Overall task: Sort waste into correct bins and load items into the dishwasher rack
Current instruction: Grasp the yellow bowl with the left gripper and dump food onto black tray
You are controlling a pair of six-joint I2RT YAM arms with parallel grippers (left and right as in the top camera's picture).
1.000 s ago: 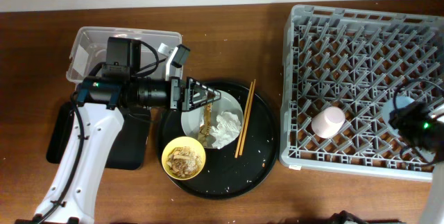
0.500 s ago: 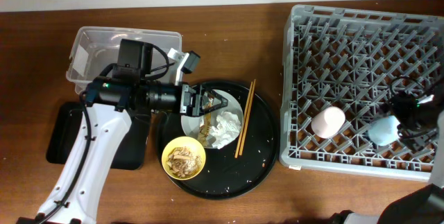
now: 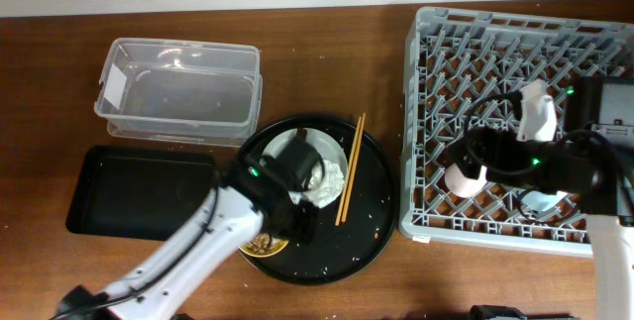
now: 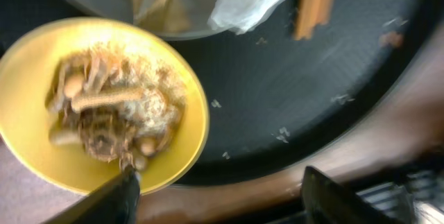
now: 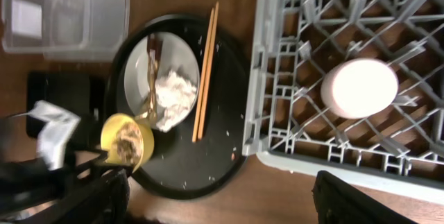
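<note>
A brown wooden table (image 3: 327,72) carries four things. At the back left stands the clear plastic tub (image 3: 178,90), and just in front of it lies the shallow black tray (image 3: 129,191). The round black tray (image 3: 371,216) sits mid-table, its right edge close to the dishwasher rack (image 3: 495,239) — which fills the right side.

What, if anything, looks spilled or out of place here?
Small pale crumbs lie scattered across the round black tray, outside the yellow bowl of food scraps. Nothing else stands out.
</note>
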